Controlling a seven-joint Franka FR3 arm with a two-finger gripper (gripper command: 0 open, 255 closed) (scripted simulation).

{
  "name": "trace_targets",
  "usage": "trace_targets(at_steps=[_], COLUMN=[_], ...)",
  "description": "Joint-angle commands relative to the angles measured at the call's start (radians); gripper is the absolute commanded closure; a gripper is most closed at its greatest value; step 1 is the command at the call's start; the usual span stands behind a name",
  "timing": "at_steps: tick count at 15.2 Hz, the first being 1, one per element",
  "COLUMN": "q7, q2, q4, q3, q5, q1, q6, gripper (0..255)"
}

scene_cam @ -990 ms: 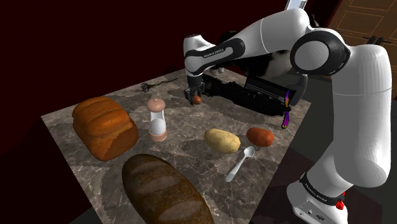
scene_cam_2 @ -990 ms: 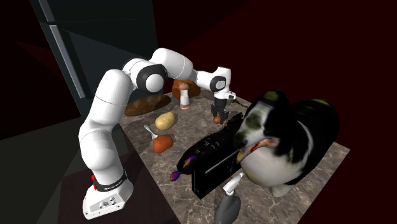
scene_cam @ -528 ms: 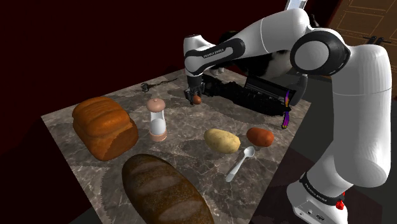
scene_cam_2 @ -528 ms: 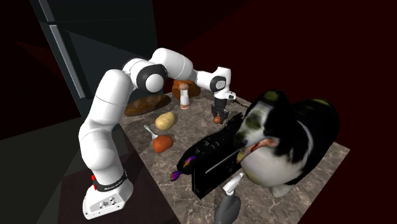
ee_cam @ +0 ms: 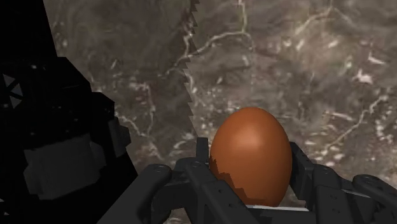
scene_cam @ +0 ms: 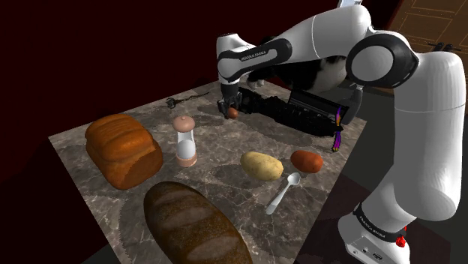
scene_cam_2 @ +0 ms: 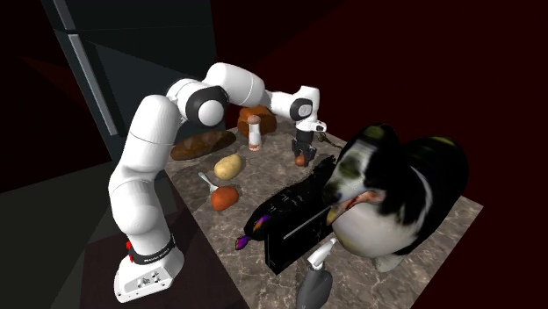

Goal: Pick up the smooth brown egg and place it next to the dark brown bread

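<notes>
Firstly, claw (scene_cam: 231,112): black, its two fingers (ee_cam: 191,175) closed on the egg (ee_cam: 251,153), touching its sides.
Egg: smooth, glossy, reddish-brown, unmarked oval; clasped between the claw's fingertips.
Dark brown bread (scene_cam: 196,223): long loaf, well apart from the claw.
Marble surface (scene_cam: 225,150): grey, white-veined, beneath the claw.

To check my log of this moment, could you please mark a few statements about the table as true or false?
1. The claw is shut on the egg. True.
2. The egg lies beside the dark loaf. False: it is in the claw, far from the dark loaf.
3. A spoon lies next to the potato. True.
4. The shaker lies on its side. False: the shaker stands upright.
</notes>
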Motion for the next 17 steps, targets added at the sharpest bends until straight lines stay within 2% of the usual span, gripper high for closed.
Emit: trace_targets(at_steps=[1, 17], q7=[-0.002, -0.016], q2=[-0.011, -0.058], q4=[0.011, 0.155], q3=[0.000, 0.002], q5=[0.001, 0.006], q1=[0.000, 0.001], q6=[-0.022, -0.213], gripper=[255, 255])
